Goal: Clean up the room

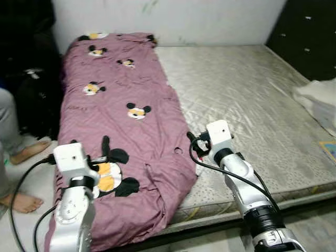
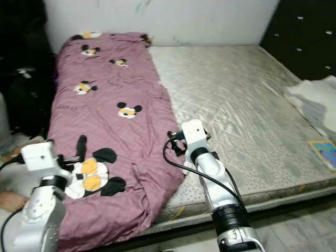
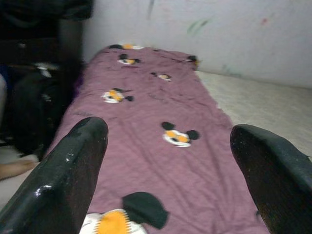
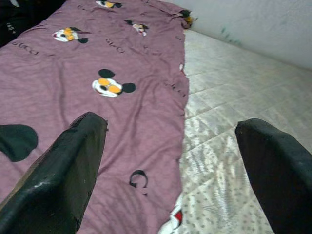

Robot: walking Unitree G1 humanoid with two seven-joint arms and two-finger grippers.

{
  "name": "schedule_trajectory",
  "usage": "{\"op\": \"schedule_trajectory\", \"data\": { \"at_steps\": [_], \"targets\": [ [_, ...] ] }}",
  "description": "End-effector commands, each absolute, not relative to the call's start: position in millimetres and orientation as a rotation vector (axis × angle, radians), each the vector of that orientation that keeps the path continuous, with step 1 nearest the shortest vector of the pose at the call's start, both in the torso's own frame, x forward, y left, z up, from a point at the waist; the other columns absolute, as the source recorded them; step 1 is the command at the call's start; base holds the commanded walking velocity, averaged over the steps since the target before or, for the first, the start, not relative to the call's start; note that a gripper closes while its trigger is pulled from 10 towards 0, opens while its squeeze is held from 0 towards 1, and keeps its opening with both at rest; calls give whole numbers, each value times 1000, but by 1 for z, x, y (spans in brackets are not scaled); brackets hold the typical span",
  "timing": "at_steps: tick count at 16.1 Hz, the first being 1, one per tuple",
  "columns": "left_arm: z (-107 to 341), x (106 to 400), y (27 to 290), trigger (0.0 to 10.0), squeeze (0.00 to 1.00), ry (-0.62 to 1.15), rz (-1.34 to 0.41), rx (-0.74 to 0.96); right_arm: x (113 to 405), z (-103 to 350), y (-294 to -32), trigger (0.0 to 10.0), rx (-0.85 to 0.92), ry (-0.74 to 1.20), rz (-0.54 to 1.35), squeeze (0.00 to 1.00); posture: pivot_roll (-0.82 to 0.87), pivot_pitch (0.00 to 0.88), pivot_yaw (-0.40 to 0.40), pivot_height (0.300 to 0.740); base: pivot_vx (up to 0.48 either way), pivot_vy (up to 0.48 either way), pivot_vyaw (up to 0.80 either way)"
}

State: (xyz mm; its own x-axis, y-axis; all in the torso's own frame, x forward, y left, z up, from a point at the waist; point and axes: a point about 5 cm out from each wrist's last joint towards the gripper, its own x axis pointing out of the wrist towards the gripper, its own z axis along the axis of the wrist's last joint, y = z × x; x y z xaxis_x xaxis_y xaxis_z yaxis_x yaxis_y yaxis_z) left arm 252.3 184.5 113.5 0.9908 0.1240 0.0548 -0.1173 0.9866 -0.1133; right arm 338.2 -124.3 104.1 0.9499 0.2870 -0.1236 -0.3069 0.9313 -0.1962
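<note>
A purple blanket [image 1: 123, 131] printed with black-and-orange cartoon mouse faces lies spread lengthwise along the left half of a bare grey mattress [image 1: 252, 105]. Its near end is rumpled and hangs over the mattress edge.

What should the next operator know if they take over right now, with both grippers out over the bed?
Left gripper: open, empty, over the near end of the purple blanket.
Right gripper: open, empty, over the blanket's right edge where it meets the bare mattress.
Blanket lies lengthwise on the mattress's left half, its near end rumpled and hanging off the foot.
Done: nothing gripped yet.
Left: probably grasp the blanket and spread or fold it; white cloth at the right edge is untouched.
</note>
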Motion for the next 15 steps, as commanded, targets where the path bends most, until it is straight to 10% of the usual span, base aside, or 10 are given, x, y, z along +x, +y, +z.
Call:
{"op": "schedule_trajectory", "data": {
  "at_steps": [1, 15],
  "targets": [
    [116, 251, 181, 10000, 0, -55, 94, -82, 337, 98, -130, 10000, -175, 131, 269, 0, 28, 93, -57, 740, 0, 0, 0],
    [110, 213, 201, 10000, 0, 21, 198, -19, 300, 103, -155, 10000, -50, 95, 82, 0, 28, 188, -62, 740, 0, 0, 0]
  ]
}}
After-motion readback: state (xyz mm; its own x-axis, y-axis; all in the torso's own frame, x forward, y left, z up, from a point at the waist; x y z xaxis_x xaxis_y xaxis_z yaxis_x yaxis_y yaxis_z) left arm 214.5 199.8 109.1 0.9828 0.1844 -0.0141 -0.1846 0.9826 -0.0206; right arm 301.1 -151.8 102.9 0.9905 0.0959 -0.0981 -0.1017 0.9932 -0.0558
